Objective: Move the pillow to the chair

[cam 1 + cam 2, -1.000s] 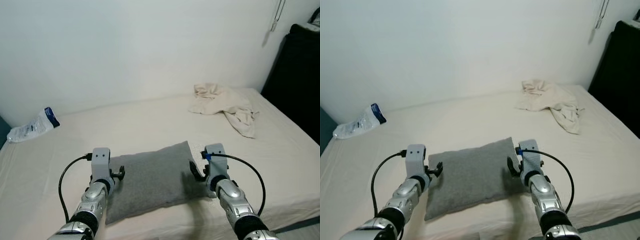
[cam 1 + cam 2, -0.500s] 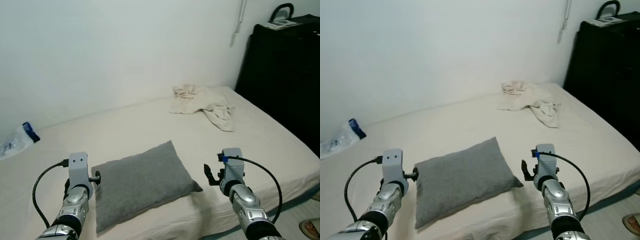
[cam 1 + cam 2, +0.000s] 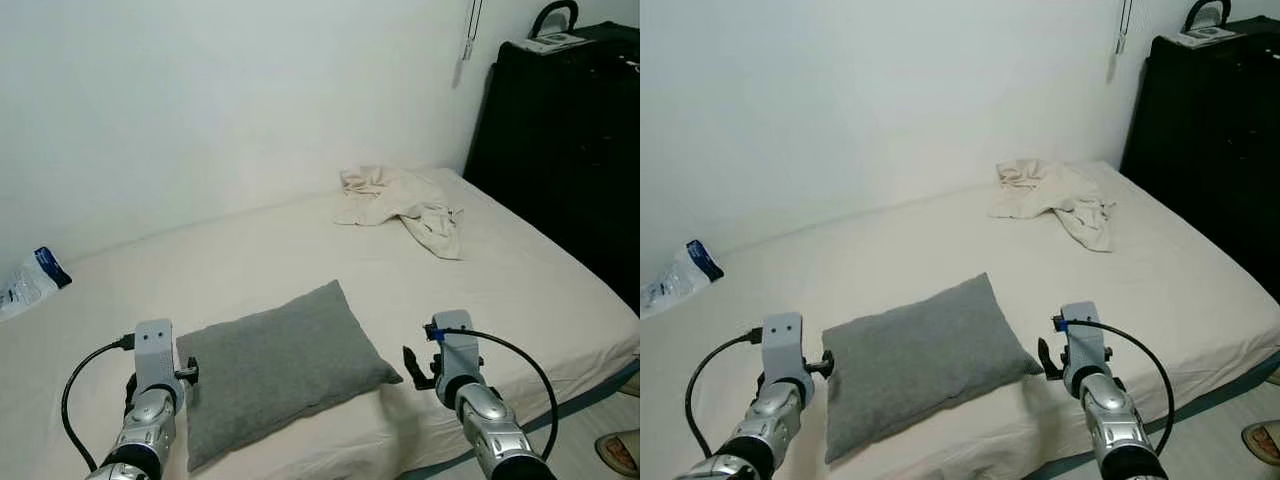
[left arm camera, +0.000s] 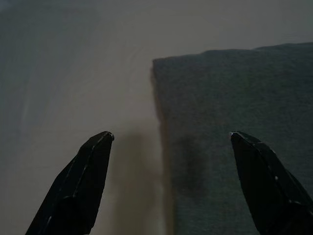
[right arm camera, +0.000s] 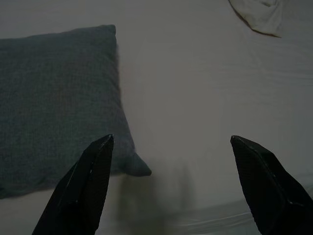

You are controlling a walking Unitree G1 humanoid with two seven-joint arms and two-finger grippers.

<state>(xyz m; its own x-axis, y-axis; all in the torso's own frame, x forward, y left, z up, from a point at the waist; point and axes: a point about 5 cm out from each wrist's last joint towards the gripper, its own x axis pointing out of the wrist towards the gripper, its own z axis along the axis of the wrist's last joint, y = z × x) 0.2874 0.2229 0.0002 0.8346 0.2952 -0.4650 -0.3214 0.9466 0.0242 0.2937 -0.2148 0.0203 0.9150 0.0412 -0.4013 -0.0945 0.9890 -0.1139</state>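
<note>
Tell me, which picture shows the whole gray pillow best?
The left eye view: the whole pillow lies there on the bed, every corner visible. The right eye view shows nearly the same. Each wrist view catches just one end.

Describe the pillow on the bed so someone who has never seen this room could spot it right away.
Start from the wide cream bed against the white wall. Near its front edge, between the left gripper and the right gripper, lies the pillow. It is the one dark grey, neat rectangle; the crumpled cloth at the far corner is pale, and the plastic bag is white and blue.
</note>
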